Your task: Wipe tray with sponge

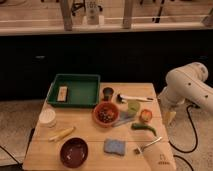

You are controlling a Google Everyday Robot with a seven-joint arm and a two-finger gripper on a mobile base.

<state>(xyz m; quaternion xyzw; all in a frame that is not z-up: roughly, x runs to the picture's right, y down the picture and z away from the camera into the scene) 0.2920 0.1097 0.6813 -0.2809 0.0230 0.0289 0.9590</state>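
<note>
The green tray sits at the back left of the wooden table. A small tan block lies inside it on the left. A blue sponge lies flat on the table near the front, right of centre. My gripper hangs from the white arm link at the right. It is at the table's right edge, well away from the sponge and far from the tray. The white arm body stands beside the table's right edge.
A red bowl of dark pieces stands between sponge and tray. A dark maroon bowl, a yellow item and a white container are at the front left. A dark cup, white-handled tool, green cup, orange item and green vegetable are on the right.
</note>
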